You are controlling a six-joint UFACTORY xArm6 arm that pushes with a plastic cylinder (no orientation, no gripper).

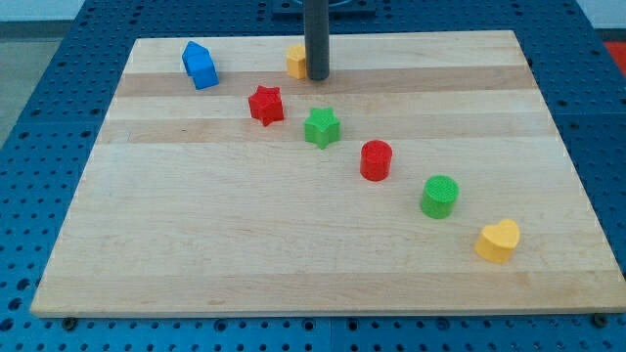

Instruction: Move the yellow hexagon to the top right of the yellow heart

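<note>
The yellow hexagon (295, 61) sits near the view's top centre, partly hidden behind my rod. My tip (316, 77) rests just right of it, touching or nearly touching its right side. The yellow heart (498, 241) lies far off at the view's lower right, near the board's right edge.
A blue block (200, 66) sits at the upper left. A red star (266, 105), a green star (321, 127), a red cylinder (376, 160) and a green cylinder (440, 196) form a diagonal line running down toward the heart. The wooden board (196, 244) ends in blue surround.
</note>
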